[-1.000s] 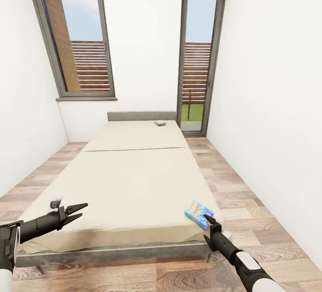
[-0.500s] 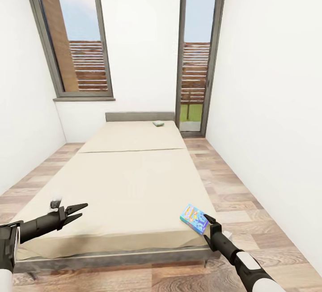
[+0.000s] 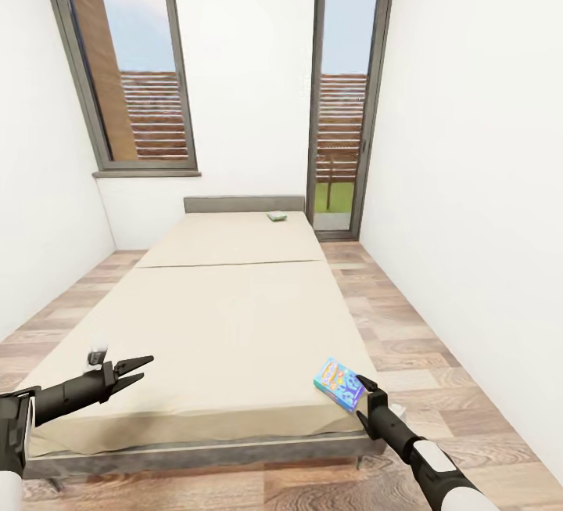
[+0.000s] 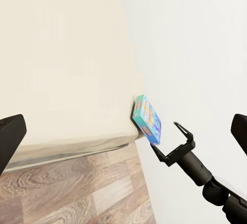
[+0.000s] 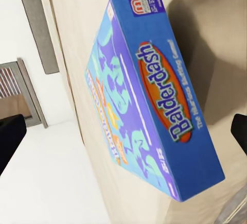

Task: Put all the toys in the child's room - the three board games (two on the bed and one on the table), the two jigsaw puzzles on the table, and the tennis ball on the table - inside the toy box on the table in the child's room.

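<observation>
A: Which toy is up next?

B: Blue board game, lying at the near right corner of the bed, partly over the edge. Box reads "Balderdash" in the right wrist view.

A: Which arm?

B: Right hand, easily. It sits just beside the box's near end, the box lying straight ahead of it and slightly toward the bed's middle. Left hand is well apart, over the opposite near corner.

A: Long axis?

B: Runs roughly away from the right hand, angled inward across the corner. I'd say a grip across the short width suits.

A: Right hand state?

B: Fingers spread, wider than the box's narrow side in the left wrist view. Holds nothing; contact with the box can't be told.

A: Left?

B: Fingers apart, holding nothing.

A: Other game?

B: Small greenish box far off near the headboard, right side.
</observation>
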